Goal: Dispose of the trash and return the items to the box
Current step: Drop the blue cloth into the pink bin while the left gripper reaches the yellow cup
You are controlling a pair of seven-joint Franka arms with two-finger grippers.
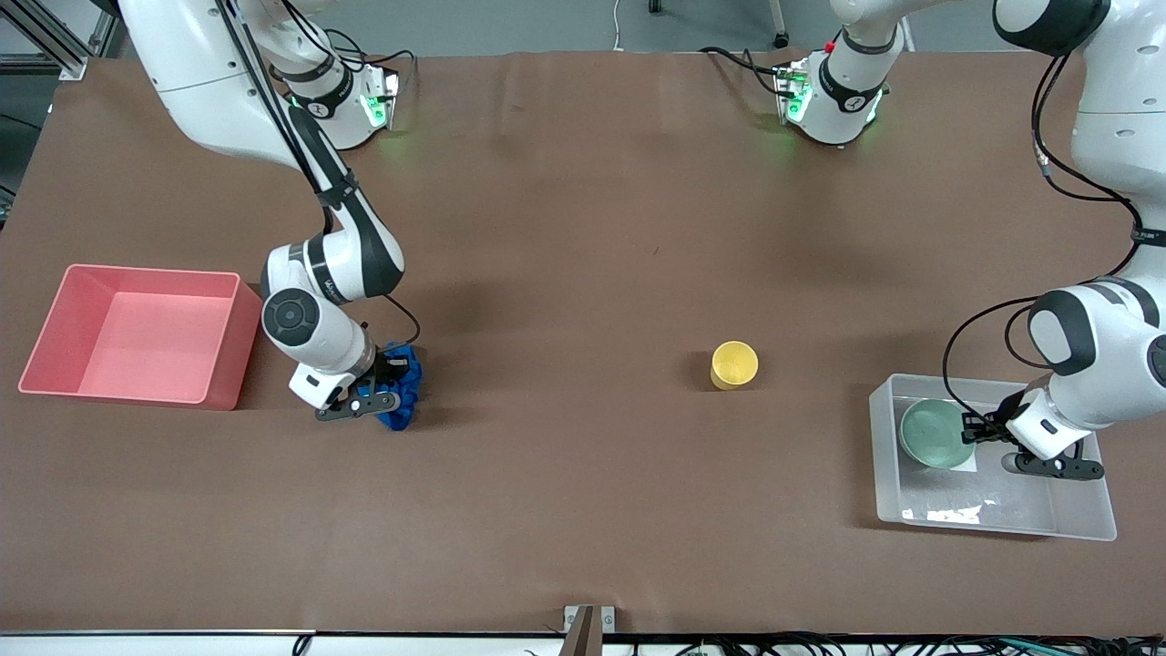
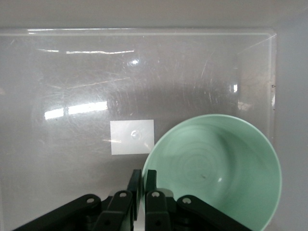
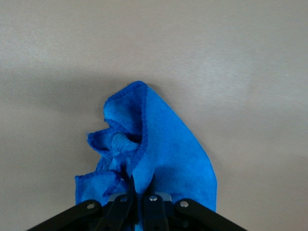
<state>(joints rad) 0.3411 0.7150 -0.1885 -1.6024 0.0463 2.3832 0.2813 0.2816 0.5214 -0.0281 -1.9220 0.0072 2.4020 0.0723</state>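
Note:
The blue wad of trash (image 1: 406,390) is on the table near the pink bin, and my right gripper (image 1: 392,381) is shut on its folds; in the right wrist view the cloth (image 3: 163,144) hangs from that gripper (image 3: 138,180). The mint-green bowl (image 1: 931,433) sits inside the clear box (image 1: 993,530) at the left arm's end. My left gripper (image 1: 973,426) is opening at the bowl's rim. In the left wrist view the gripper (image 2: 143,178) lets go of the bowl (image 2: 221,168) next to the box's white label (image 2: 132,137). The yellow cup (image 1: 734,364) stands upright mid-table, untouched.
The pink bin (image 1: 228,360) stands open at the right arm's end, just beside the blue wad. A clamp (image 1: 588,624) sits on the table edge nearest the front camera.

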